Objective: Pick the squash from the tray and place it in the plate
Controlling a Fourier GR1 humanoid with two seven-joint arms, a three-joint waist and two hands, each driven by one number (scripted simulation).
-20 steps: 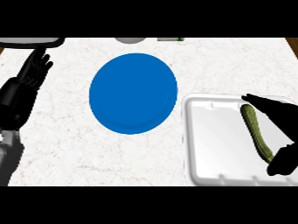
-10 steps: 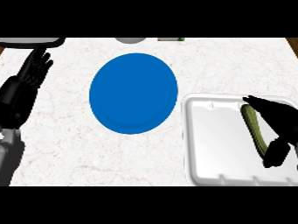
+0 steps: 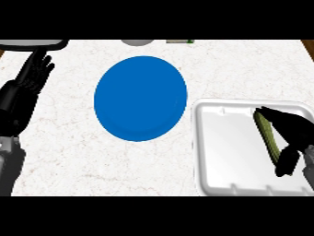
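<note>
A long green squash (image 3: 268, 135) lies in the right part of the white tray (image 3: 230, 147) at the lower right. My right hand (image 3: 300, 133) lies over it, fingers along its right side and thumb (image 3: 287, 161) curled down at its near end, hiding much of it. The blue plate (image 3: 140, 97) sits in the middle of the counter, left of the tray, with nothing on it. My left hand (image 3: 25, 87) rests open at the left edge, fingers pointing up.
At the counter's far edge stand a grey round object (image 3: 137, 42) and a small green item (image 3: 179, 41). A grey-rimmed thing (image 3: 30, 44) shows at the top left. Brown wood borders the marble counter at both sides.
My right hand has shifted slightly nearer and lower over the squash, its fingers curling closer around it. The left hand and the plate have stayed put.
</note>
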